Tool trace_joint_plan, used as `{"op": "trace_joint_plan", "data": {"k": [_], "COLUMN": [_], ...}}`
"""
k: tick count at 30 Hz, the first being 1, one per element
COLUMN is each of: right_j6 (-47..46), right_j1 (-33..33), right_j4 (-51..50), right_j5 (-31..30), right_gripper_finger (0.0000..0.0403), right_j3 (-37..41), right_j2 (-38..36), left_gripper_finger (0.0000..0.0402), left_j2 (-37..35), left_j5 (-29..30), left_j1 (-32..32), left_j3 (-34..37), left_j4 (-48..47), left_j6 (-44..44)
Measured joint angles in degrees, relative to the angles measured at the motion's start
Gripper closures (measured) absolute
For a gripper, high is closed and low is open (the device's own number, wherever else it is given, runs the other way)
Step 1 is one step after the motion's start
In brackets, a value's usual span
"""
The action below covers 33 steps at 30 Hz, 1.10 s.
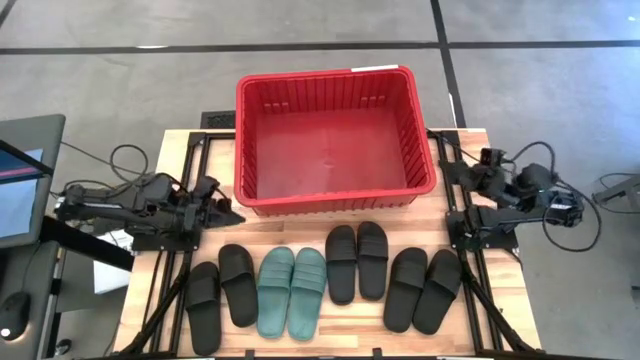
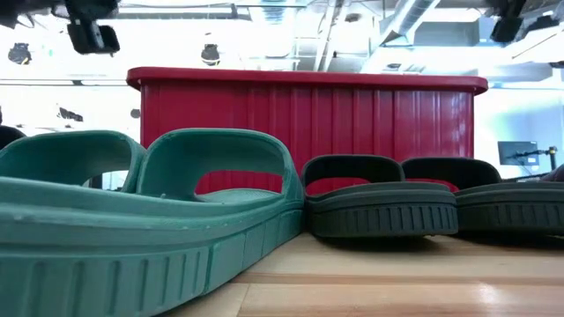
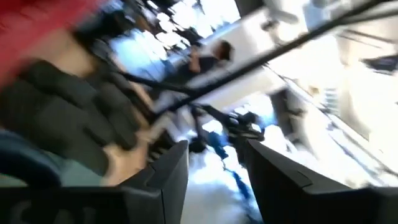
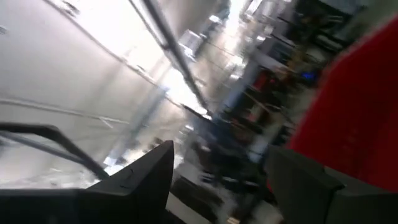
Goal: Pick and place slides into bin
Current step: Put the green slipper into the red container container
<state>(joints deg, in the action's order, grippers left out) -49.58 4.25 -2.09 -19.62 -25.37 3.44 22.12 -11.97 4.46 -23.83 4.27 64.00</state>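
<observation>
The slides lie soles down in a row on the table's near half: a black pair (image 1: pixel 220 292) at the left, the green pair (image 1: pixel 292 290), a black pair (image 1: pixel 357 262) and a black pair (image 1: pixel 424 290) at the right. The red bin (image 1: pixel 325 140) stands behind them on the far half. In the low view the green pair (image 2: pixel 141 202) and a black pair (image 2: pixel 379 198) lie in front of the bin's ribbed wall (image 2: pixel 308 123). My left gripper (image 1: pixel 232 210) hangs open beside the bin's near left corner. My right gripper (image 1: pixel 447 168) hangs open beside the bin's right wall. Both hold nothing.
Black metal frames (image 1: pixel 470 260) bearing the arms run along the table's left and right sides. A monitor (image 1: pixel 20 180) and a mouse (image 1: pixel 15 310) sit off the table's left edge, and cables (image 1: pixel 585 215) trail at the right. A person (image 3: pixel 211 56) shows far off in the room.
</observation>
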Motion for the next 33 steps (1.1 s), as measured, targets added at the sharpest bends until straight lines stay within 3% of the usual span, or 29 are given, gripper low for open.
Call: {"op": "trace_joint_plan", "data": {"k": [5, 9, 17, 21, 25, 28, 33], "right_j6": [0.42, 0.57, -12.34, -11.42, -6.60, -1.53, -1.81], "right_j1": [0.00, 0.00, 0.00, 0.56, 2.56, 4.00, 5.31], "right_j4": [3.28, 8.82, 9.25, 14.89, 23.42, 34.82, 50.57], "right_j5": [3.07, 3.14, 9.67, 15.81, 16.71, 16.67, 19.50], "right_gripper_finger": [0.0163, 0.0163, 0.0163, 0.0163, 0.0163, 0.0163, 0.0163], "right_j3": [0.05, 0.03, 0.03, 0.03, -0.01, 0.01, -0.10], "right_j2": [6.01, 11.54, 15.95, 16.26, 19.30, 23.23, 33.00], "left_gripper_finger": [0.0259, 0.0259, 0.0259, 0.0259, 0.0259, 0.0259, 0.0259], "left_j2": [6.80, 12.35, 17.33, 17.29, 17.68, 19.06, 22.64], "left_j5": [-1.56, 1.76, -2.44, -2.43, -0.83, 1.57, 6.47], "left_j1": [4.69, 6.05, 6.51, 8.56, 10.81, 12.20, 13.13], "left_j3": [-0.02, 0.00, 0.00, -0.82, -5.25, -9.53, -14.78], "left_j4": [10.33, 16.76, 26.37, 25.15, 18.00, 11.45, 10.84], "left_j6": [-3.34, -9.92, -7.16, -7.61, -11.25, -16.59, -22.24]}}
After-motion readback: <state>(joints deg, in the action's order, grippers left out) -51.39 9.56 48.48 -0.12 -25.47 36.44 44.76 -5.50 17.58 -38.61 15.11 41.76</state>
